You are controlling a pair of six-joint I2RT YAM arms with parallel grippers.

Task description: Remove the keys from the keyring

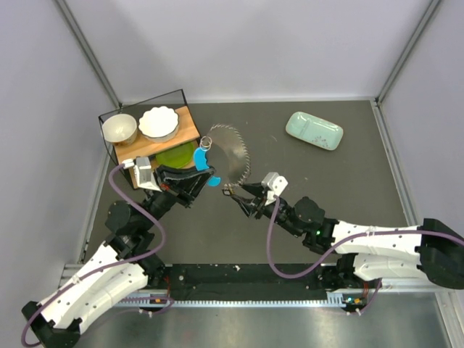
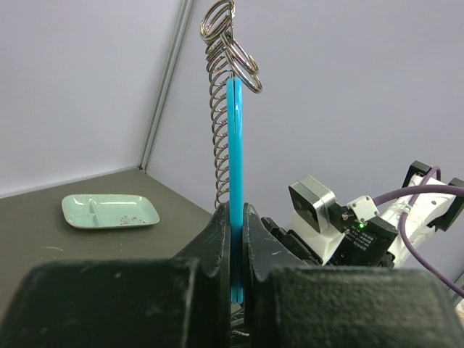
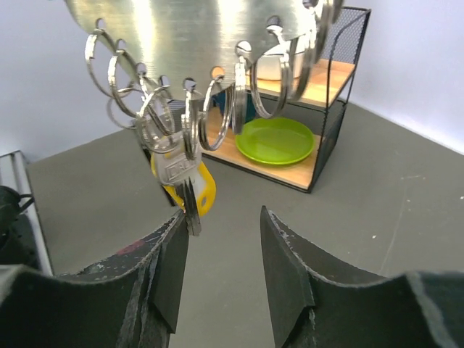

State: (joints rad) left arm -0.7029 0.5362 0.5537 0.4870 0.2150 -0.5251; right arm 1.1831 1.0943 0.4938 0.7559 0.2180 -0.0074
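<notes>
The keyring point(image 1: 228, 149) is a silvery round shape edged with coils and small rings, held up in the air between the arms. My left gripper point(image 1: 206, 176) is shut on the keyring's blue handle point(image 1: 203, 159). In the left wrist view the blue handle point(image 2: 234, 145) stands upright between the pads point(image 2: 217, 232), with the coiled wire point(image 2: 220, 130) beside it. My right gripper point(image 1: 233, 194) is open just below the ring's near edge. In the right wrist view a silver key point(image 3: 174, 170) and a yellow-covered key point(image 3: 204, 192) hang from the keyring point(image 3: 188, 29), at the left fingertip point(image 3: 170, 246) of my right gripper point(image 3: 221, 217).
A black wire rack point(image 1: 116, 148) at the back left holds two white bowls point(image 1: 158, 122) on a wooden shelf and a green plate point(image 1: 176, 154) below. A mint tray point(image 1: 314, 130) lies at the back right. The right arm's wrist point(image 2: 341, 221) is close to my left gripper.
</notes>
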